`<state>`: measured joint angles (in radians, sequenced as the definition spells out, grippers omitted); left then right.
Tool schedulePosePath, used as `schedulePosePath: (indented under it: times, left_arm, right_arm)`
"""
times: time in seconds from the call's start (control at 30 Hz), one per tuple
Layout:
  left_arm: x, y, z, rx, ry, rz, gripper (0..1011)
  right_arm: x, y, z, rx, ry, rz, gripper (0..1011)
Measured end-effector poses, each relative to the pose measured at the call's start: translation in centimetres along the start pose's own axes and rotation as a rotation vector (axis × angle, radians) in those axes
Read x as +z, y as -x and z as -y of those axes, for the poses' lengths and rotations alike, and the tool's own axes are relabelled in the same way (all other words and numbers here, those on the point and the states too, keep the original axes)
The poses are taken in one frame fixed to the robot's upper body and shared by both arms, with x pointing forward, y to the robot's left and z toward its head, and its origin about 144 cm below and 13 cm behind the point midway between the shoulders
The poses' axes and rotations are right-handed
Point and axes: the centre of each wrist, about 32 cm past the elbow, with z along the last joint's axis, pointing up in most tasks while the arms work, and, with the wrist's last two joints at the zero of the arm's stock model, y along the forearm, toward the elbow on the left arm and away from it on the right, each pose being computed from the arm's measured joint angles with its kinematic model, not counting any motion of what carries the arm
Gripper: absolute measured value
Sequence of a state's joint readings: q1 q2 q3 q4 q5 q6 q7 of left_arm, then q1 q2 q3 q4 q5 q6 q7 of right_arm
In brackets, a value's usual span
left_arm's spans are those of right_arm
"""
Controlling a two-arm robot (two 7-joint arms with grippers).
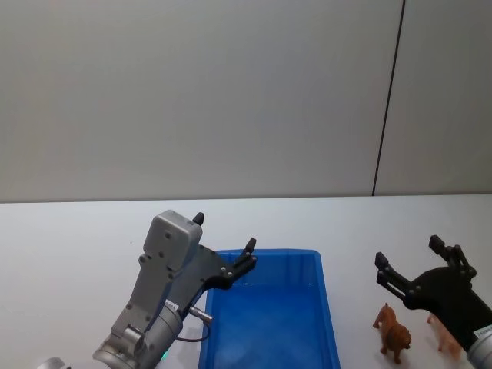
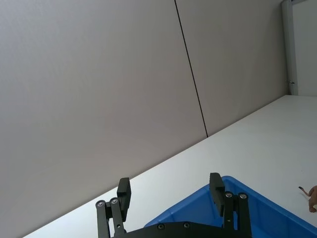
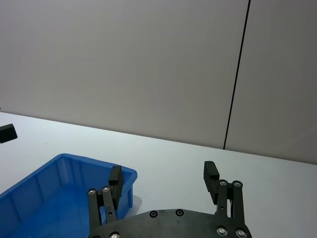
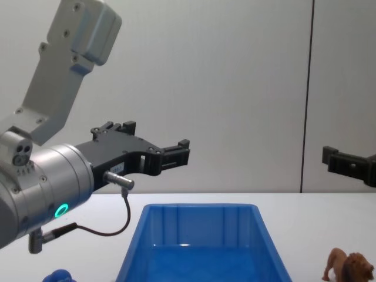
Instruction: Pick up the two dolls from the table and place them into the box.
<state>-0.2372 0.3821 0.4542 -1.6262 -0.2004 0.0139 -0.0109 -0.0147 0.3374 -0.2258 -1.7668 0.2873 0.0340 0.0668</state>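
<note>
Blue box (image 1: pixel 269 323) under left gripper (image 1: pixel 224 232), lion (image 1: pixel 393 333) under right gripper (image 1: pixel 408 250), both wide open, empty.

Bright, even, diffuse light, seemingly from overhead; soft faint shadows; mild sheen inside the box (image 1: pixel 269 252).

The pig (image 1: pixel 441 337) is partly hidden behind the right gripper (image 1: pixel 407 250) — only a pale pink piece shows. The box (image 1: pixel 329 307) loses its near end to the head view's bottom edge. In the chest view that edge cuts the feet of the lion (image 4: pixel 351 268) and leaves just the rounded top of the blue toy (image 4: pixel 59 275).
</note>
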Motion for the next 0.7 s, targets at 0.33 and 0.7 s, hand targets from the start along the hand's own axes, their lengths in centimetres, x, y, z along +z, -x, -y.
schedulePosePath:
  times: [0.33, 0.7]
  left_arm:
    - [0.00, 0.00, 0.00, 0.000, 0.000, 0.000, 1002]
    - [0.00, 0.00, 0.00, 0.000, 0.000, 0.000, 1002]
  right_arm:
    - [0.00, 0.00, 0.00, 0.000, 0.000, 0.000, 1001]
    - [-0.01, -0.14, 0.00, -0.001, 0.000, 0.001, 1001]
